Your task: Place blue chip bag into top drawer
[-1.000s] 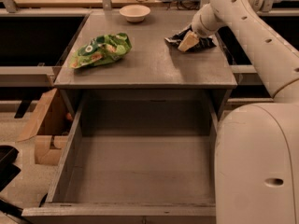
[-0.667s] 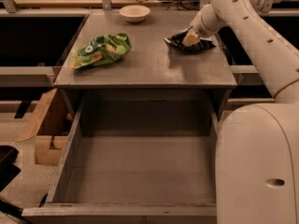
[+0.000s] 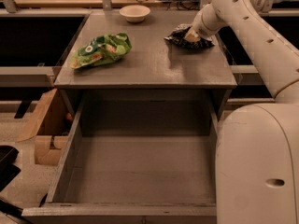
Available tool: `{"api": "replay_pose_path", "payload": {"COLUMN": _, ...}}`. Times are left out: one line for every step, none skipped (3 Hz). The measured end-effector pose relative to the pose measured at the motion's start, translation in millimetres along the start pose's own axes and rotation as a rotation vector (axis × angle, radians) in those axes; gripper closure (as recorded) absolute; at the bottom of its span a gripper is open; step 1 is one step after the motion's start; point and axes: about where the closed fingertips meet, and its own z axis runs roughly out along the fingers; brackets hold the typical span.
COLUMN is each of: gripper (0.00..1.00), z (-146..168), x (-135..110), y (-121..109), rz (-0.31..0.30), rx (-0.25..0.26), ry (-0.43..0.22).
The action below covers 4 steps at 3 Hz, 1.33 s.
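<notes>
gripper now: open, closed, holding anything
Gripper: at the blue chip bag on the cabinet top; open or closed cannot be told.

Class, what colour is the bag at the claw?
Dark blue bag with white patches; claw on it, back right; camera view.

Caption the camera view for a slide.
Gripper at the blue chip bag, far right on the cabinet top; top drawer open below.

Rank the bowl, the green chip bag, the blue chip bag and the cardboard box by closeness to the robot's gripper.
The gripper is at the back right of the cabinet top.
1. Blue chip bag, right under it.
2. Bowl, back middle.
3. Green chip bag, left side.
4. Cardboard box, on the floor, far left.
</notes>
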Motion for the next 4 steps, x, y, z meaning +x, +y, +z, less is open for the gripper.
{"api": "replay_pose_path", "payload": {"gripper": 1.00, "z": 5, "x": -8, "y": -2, "rz": -0.015, "rx": -0.005, "ry": -0.002}}
{"api": "replay_pose_path", "payload": {"gripper": 1.00, "z": -29, "x": -33, "y": -15, "rz": -0.093, "rx": 0.033, "ry": -0.004}}
{"api": "replay_pose_path", "payload": {"gripper": 1.00, "z": -100, "x": -60, "y": -34, "rz": -0.144, "rx": 0.105, "ry": -0.029}}
{"api": "replay_pose_path", "payload": {"gripper": 1.00, "z": -182, "x": -72, "y": -19, "rz": -0.146, "rx": 0.139, "ry": -0.047}}
